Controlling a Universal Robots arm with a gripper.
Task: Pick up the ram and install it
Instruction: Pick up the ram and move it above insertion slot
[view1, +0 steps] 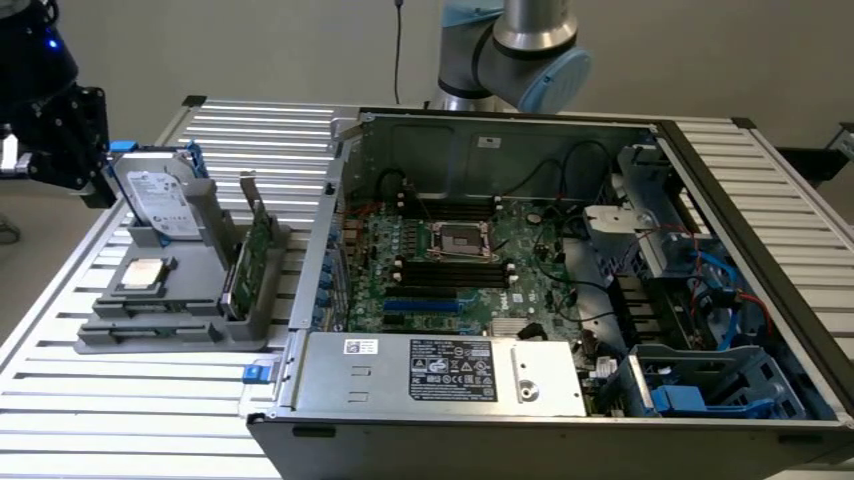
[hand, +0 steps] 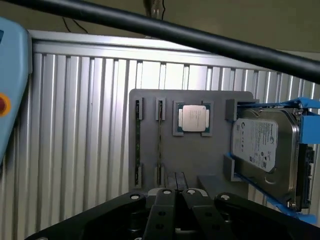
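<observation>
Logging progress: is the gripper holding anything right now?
No, the gripper is shut on itself, with nothing clamped in it.

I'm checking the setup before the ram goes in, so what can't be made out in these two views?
Boards in the gray holder: wrist view, edge-on, chips hidden, so which is the ram cannot be told.
Hard drive: wrist view, one side cut off by the picture's edge.
Memory slots: exterior view, too small to tell whether any is filled.

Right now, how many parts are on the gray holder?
5: hard drive at one end; processor flat in the middle; two thin boards on edge in neighbouring slots at the other end; a larger green board standing along the side. Something could hide under the drive.
</observation>
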